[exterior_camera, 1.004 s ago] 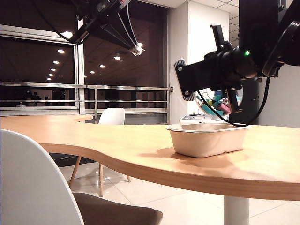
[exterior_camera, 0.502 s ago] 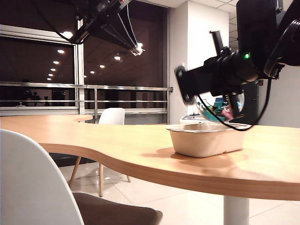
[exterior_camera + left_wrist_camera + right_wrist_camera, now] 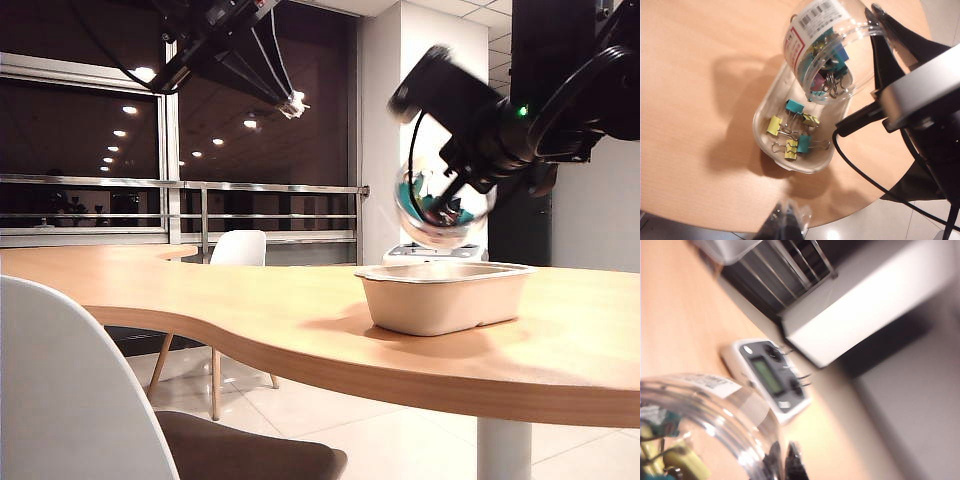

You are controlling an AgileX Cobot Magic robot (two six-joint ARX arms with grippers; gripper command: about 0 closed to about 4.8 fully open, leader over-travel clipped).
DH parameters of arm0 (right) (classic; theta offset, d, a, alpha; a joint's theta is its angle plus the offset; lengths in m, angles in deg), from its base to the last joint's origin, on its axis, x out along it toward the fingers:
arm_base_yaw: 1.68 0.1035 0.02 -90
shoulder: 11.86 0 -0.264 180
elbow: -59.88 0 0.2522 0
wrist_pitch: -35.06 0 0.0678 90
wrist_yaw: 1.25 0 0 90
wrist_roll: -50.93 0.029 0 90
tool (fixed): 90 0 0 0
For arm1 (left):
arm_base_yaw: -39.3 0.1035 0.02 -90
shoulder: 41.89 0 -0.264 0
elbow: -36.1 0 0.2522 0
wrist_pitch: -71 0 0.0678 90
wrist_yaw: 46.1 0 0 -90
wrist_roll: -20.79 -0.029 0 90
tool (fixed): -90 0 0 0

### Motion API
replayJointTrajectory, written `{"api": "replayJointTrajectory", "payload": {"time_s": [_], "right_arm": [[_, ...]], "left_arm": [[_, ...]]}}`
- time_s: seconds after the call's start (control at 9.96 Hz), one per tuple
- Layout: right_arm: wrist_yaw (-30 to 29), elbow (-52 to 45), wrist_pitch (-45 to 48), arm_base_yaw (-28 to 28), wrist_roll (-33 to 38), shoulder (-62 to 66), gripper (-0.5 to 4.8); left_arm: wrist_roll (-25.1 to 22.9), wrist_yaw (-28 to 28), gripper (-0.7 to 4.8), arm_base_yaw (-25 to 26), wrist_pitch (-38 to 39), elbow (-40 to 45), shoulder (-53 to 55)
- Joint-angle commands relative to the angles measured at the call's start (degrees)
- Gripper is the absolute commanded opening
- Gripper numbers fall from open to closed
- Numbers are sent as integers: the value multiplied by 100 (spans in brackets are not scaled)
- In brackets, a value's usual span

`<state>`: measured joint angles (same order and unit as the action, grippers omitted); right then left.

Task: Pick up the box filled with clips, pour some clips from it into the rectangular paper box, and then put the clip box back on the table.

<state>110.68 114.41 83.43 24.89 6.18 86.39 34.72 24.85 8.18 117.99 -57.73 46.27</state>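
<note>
A white-grey device [image 3: 769, 376] with knobs and a small screen sits near the table's far edge; two white chairs [image 3: 238, 250] stand alongside.

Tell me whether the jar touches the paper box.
Apart. The exterior view shows the jar, held tilted by the right gripper, with clear background between it and the paper box rim.

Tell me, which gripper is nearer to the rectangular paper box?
The right gripper: it holds the clip jar tilted just above the rectangular paper box. The left gripper, shut, hangs high above the table, farther away.
</note>
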Motion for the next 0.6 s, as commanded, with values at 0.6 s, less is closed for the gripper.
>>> {"api": "replayJointTrajectory", "payload": {"time_s": [0.6], "right_arm": [[-120, 26, -13, -7, -5040, -35, -2]], "left_arm": [[-2, -28, -6, 0, -173, -13, -24]]}}
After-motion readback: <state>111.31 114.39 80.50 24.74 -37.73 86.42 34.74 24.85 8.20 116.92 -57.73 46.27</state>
